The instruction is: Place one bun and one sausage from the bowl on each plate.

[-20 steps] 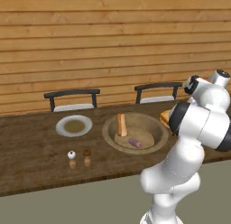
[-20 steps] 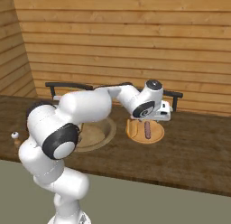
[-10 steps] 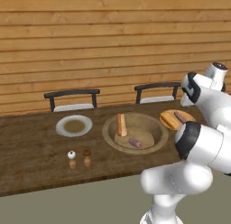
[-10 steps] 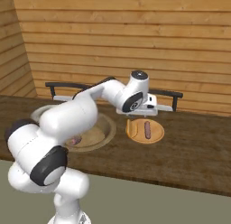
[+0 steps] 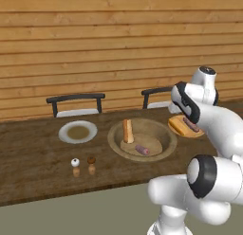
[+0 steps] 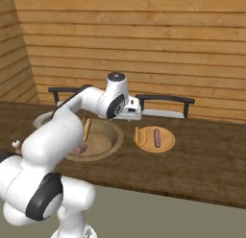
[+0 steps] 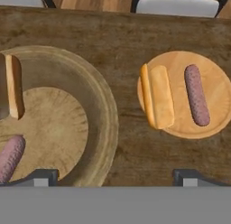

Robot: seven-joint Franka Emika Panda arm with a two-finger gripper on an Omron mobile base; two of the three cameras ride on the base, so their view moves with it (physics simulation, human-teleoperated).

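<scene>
Spanning a plank-walled room, dark wooden table (image 5: 33, 153), two chairs (image 5: 76, 103) behind

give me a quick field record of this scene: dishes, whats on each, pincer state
bowl: large, tan, holds one bun leaning on its wall and one sausage
wooden plate: right of the bowl, holds one bun and one sausage, side by side, apart
white-rimmed plate: left of the bowl, no bun or sausage on it
shakers: two, near the table's front edge
pincer: open, holding nothing, above the table between bowl and wooden plate
task left: fill the white-rimmed plate
</scene>
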